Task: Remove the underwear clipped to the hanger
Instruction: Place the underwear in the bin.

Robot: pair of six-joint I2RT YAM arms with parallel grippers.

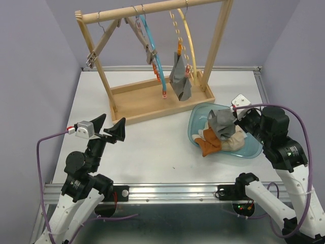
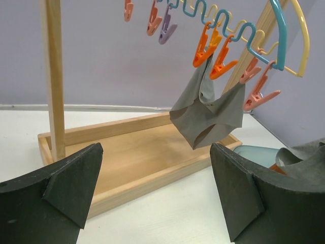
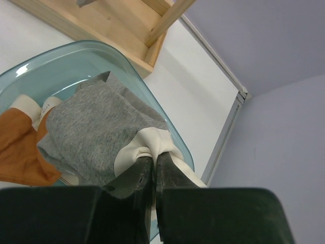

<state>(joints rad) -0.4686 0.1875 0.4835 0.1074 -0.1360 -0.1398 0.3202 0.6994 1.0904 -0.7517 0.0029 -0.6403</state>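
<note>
Bare tabletop [image 1: 152,147] between left gripper [image 1: 110,125] and rack [image 1: 144,109] (posts [image 2: 53,76] flanking hung underwear [image 2: 205,114])

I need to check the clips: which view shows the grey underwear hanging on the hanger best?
Left wrist: the grey underwear hangs close, one orange clip and one pink clip pinching its top edge. Top external shows it small, from above; right wrist barely shows it, if at all.

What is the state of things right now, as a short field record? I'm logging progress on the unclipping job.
clipped: one grey underwear, hanging from one orange clip and one pink clip on the wooden rack
tub: blue tub holding an orange-brown garment and a beige garment
right gripper: shut on the pale band of a grey garment, over the tub
left gripper: open, empty, facing the rack
</note>
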